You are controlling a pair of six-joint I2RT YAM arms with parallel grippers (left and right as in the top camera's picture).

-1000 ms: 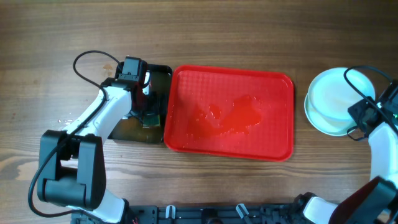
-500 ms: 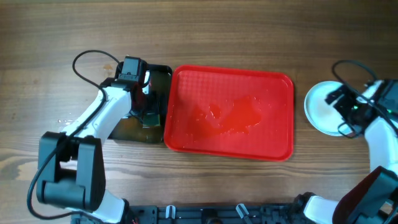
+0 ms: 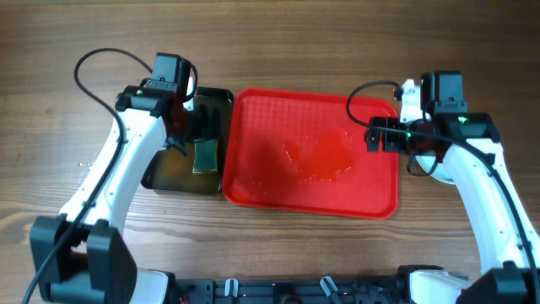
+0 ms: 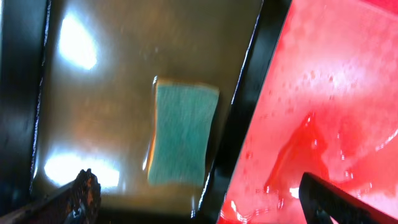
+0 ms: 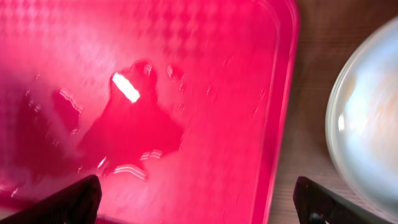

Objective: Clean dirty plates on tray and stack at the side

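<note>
The red tray (image 3: 312,152) lies mid-table with no plates on it, only a wet film (image 5: 134,134) at its centre. The pale blue-white plates (image 5: 367,124) rest on the wood just right of the tray. In the overhead view my right arm covers most of them. My right gripper (image 3: 388,135) (image 5: 199,202) hangs open above the tray's right edge, with nothing between its fingers. My left gripper (image 3: 190,133) (image 4: 205,199) is also open and empty, raised over the right rim of the black tray (image 3: 160,173).
A green sponge (image 3: 204,155) (image 4: 180,134) lies in brownish water inside the black tray, which sits against the red tray's left side. Bare wood surrounds both trays. Cables loop above each wrist.
My right gripper opened and left the plates, then swung left to the red tray's right edge. My left arm lifted away from the black tray, uncovering the sponge.
</note>
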